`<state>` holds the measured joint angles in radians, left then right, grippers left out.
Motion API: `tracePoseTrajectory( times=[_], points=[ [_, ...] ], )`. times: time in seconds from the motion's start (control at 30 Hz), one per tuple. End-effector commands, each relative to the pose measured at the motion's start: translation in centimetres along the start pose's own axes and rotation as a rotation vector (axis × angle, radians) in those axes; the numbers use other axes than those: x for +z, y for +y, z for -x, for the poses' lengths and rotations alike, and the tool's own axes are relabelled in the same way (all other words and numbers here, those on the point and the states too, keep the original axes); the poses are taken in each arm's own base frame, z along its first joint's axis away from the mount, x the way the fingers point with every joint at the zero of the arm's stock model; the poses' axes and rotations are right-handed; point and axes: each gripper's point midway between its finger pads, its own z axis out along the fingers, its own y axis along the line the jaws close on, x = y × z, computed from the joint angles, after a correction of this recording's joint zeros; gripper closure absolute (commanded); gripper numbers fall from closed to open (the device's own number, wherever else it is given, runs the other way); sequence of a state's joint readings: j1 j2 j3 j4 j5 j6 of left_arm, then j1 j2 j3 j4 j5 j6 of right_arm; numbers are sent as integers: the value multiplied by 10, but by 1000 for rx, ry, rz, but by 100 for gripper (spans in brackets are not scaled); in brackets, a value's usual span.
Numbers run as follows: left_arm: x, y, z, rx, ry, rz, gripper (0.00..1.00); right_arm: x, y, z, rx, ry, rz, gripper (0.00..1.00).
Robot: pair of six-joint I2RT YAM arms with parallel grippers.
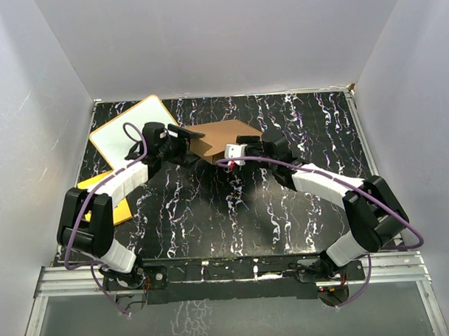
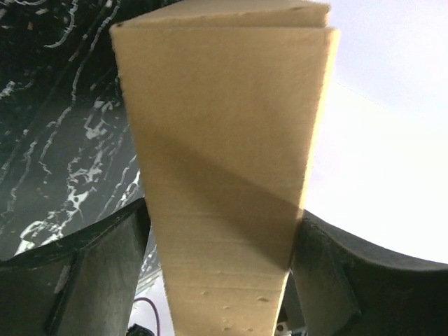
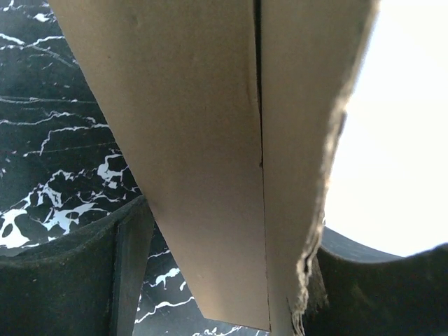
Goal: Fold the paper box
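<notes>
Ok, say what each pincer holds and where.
Both are at the paper box: left pincer opening around its left-end folded flap, right pincer holding its near doubled edge.

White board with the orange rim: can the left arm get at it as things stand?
Probably not yet. The white board lies close beside the left gripper, but its fingers are only now opening around the paper box, so it would have to finish letting go first.

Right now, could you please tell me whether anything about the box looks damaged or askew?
Yes: in the right wrist view, the paper box has a ragged, frayed edge beside the right end effector. Nothing else stands out.
</notes>
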<state>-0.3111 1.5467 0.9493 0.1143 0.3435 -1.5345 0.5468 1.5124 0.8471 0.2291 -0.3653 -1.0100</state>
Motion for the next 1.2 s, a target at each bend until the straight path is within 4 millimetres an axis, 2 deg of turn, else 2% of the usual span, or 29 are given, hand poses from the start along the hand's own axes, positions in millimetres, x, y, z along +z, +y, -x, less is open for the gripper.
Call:
tracePoseTrajectory(
  times=[0.0,0.2,0.43,0.67,0.83,0.97,1.07,1.17],
  points=[
    [-22,-40,-7,24,24,-131,21,-7,-35,20,145,-79,-54,54],
    [-42,-55,-1,75,-40,-173,3,-14,-54,27,275,-115,-47,55],
    [-83,-80,7,168,-150,-273,3,-25,-77,37,401,-179,-32,56],
    [-111,-96,10,321,-217,-326,3,-37,-91,43,544,-252,10,57],
    [-129,-101,5,529,-266,-399,3,-54,-113,42,770,-301,29,58],
    [-137,-92,-6,602,-254,-472,3,-67,-126,28,1033,-344,101,58],
    [-137,-85,-12,627,-226,-489,3,-73,-125,13,1258,-376,193,59],
    [-137,-78,-15,662,-210,-476,3,-77,-112,3,1471,-389,314,59]
  ],
)
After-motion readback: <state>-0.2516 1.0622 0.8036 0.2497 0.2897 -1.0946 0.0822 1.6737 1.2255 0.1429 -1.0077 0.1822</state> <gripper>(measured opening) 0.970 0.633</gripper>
